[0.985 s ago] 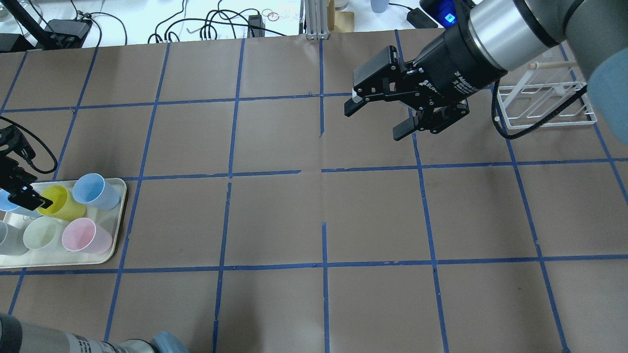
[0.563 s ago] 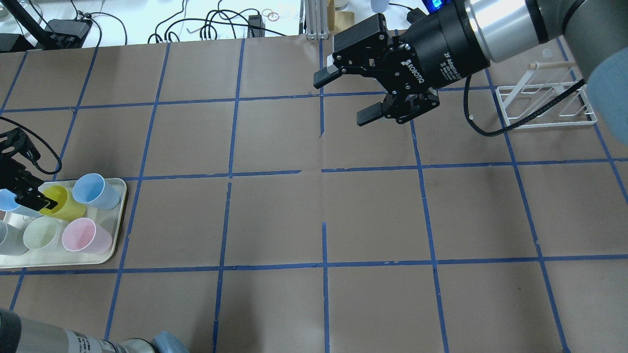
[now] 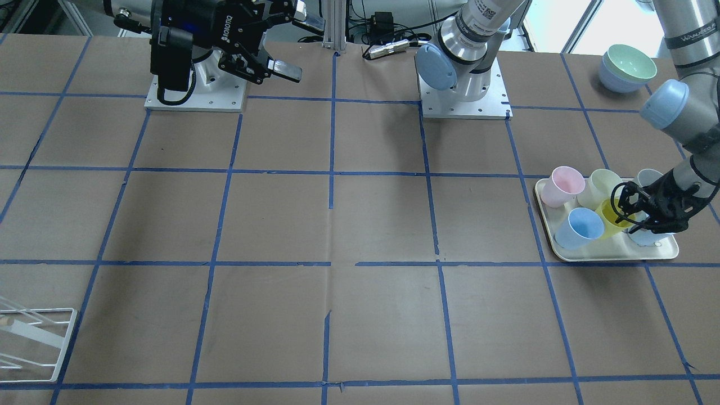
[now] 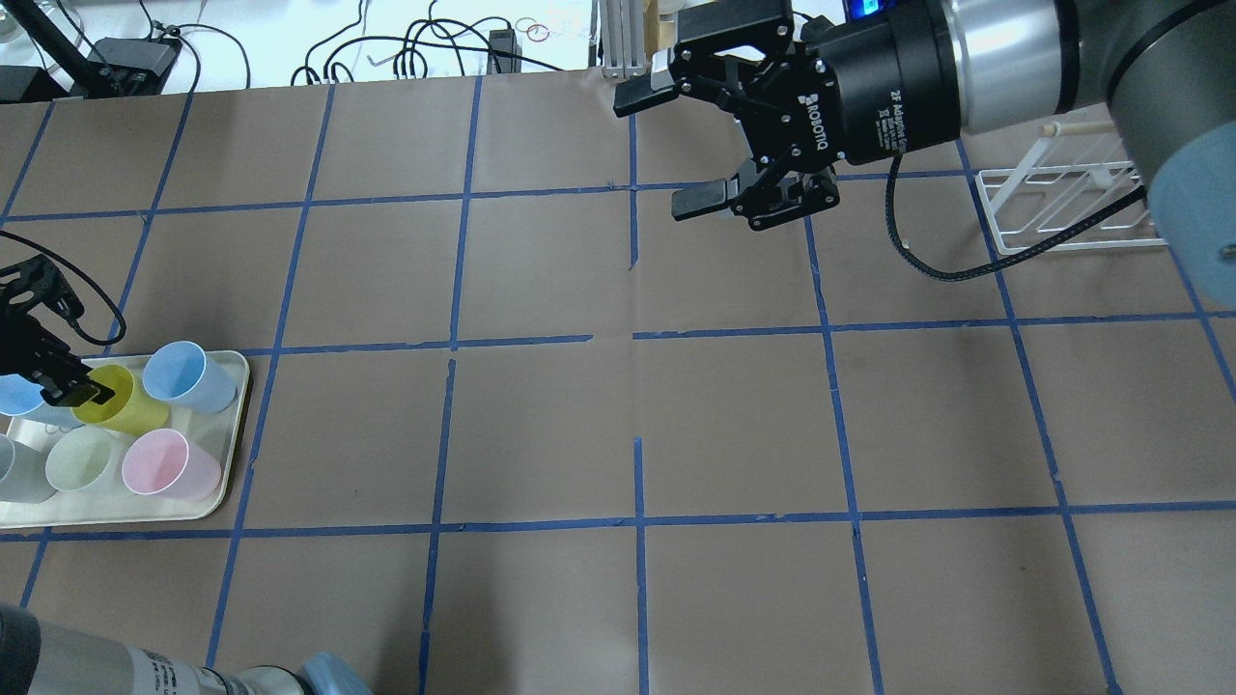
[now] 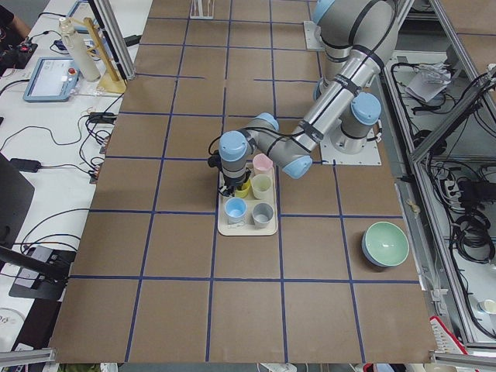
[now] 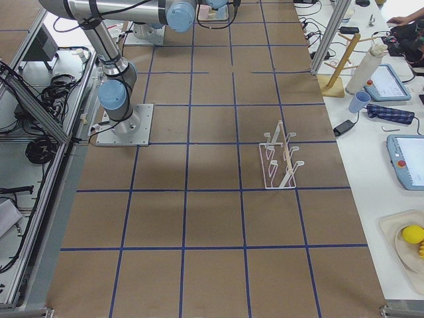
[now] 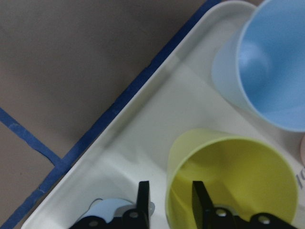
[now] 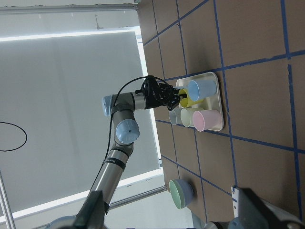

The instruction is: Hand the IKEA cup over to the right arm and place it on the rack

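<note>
Broadly, the scene: a two-arm robot at a table (image 4: 734, 425) covered in brown paper with a blue tape grid.
IKEA cup (image 4: 126, 410): a bright yellow tumbler, mouth up on a cream tray (image 4: 237, 425) at the robot's left end of the table, among a light blue cup (image 4: 188, 375), a pink cup (image 4: 159, 463) and a pale green cup (image 4: 82, 461).
Left gripper (image 7: 170, 191): lowered over the yellow cup's rim, fingers (image 7: 143, 202) slightly apart, one inside the cup and one outside. A sliver of tray shows between the outer finger and the wall.
Right gripper (image 4: 666, 150): held above the table's far middle, jaws wide apart, holding nothing.
Rack (image 4: 1062, 212): white wire, at the robot's right, well apart from the cup.
</note>
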